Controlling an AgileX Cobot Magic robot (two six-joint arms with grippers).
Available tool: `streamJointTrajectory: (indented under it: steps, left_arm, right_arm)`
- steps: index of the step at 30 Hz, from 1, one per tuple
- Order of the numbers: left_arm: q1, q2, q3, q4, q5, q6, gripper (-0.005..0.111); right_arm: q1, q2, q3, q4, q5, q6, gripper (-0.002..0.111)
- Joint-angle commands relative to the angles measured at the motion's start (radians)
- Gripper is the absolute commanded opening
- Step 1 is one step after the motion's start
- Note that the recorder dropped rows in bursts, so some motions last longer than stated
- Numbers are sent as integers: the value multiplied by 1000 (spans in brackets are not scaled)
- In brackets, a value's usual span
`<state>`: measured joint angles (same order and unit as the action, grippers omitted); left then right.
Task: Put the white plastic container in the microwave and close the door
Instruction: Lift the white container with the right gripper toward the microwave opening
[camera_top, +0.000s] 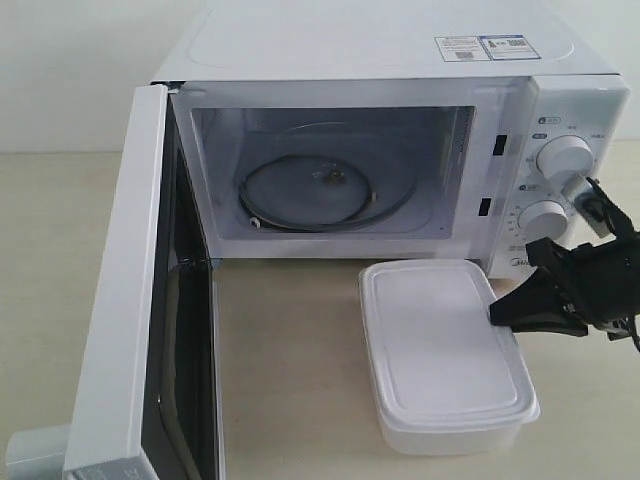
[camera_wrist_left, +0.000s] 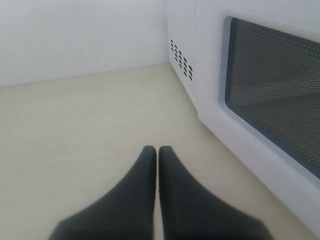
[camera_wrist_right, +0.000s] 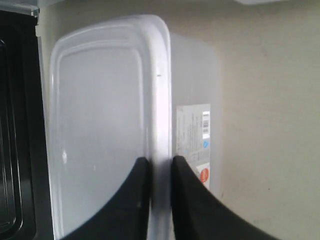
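The white, black-faced door (camera_top: 130, 300) stands wide, baring the white boxy microwave (camera_top: 400, 50); just outside, the right claw (camera_top: 497, 317) pinches the rim of the shallow translucent-white plastic container (camera_top: 440, 350), presumably to lift it.

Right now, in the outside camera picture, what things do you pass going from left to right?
door → turntable → container → dials
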<state>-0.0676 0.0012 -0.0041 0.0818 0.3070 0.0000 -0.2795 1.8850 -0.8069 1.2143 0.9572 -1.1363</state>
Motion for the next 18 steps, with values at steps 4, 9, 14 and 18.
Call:
streamJointTrajectory:
  steps: [4,9,14,18]
  left_arm:
    - [5,-1,4,5,0,0,4]
    - [5,-1,4,5,0,0,4]
    - [5,-1,4,5,0,0,4]
    - [5,-1,4,5,0,0,4]
  right_arm:
    - [1,-114,28,-13,96,15,0]
    - [1,-238,77,-13,99,55,0]
    - [1,-381,151,40,124,65,0]
    - [1,-504,207,75,131,67,0]
